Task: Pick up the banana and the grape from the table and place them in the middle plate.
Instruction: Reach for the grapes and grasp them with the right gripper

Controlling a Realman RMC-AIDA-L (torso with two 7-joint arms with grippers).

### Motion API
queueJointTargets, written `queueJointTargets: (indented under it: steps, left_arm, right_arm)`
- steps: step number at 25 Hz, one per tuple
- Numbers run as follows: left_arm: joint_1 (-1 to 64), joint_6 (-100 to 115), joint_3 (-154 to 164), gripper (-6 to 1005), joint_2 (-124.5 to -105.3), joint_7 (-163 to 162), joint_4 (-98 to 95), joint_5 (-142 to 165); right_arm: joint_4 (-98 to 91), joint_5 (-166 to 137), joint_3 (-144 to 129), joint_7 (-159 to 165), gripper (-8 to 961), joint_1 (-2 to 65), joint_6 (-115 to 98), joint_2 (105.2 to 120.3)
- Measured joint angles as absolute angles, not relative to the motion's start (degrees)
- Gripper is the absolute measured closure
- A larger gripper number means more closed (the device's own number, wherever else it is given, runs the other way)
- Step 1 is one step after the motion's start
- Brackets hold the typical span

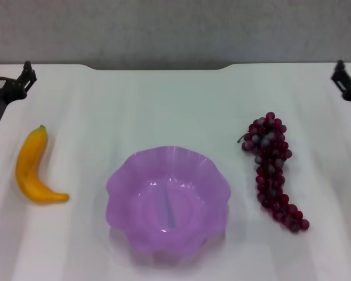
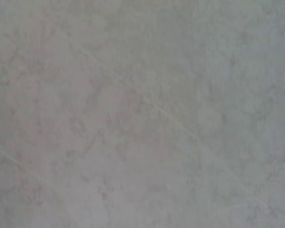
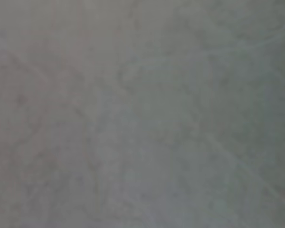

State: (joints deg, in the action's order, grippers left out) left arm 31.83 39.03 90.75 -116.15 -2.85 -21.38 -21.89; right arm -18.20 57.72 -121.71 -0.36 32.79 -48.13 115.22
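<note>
In the head view, your left gripper (image 1: 20, 82) sits at the table's (image 1: 164, 105) far left edge, your right gripper (image 1: 342, 79) at the far right; both grippers are set wide open. The banana (image 1: 32, 170) lies at nine o'clock from the middle plate (image 1: 126, 175), the grape (image 1: 273, 170) at three o'clock, both apart from it. Come down over the banana's mid-curve. Both wrist views show what is probably only a blank mottled surface.

Even, soft overhead light, faint shadow beneath the translucent purple scalloped plate (image 1: 167, 202), white tabletop (image 1: 164, 105) slightly washed, both wrist views blurred grey.
</note>
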Motion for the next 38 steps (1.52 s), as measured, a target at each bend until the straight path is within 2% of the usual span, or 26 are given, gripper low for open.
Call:
queueJointTargets:
  steps: [38]
  left_arm:
    - [33.5, 39.0, 90.8, 113, -116.25, -2.7, -21.3, -22.4]
  right_arm:
    - [-17.1, 57.7, -118.0, -0.1, 62, 34.7, -52.7, 114.96]
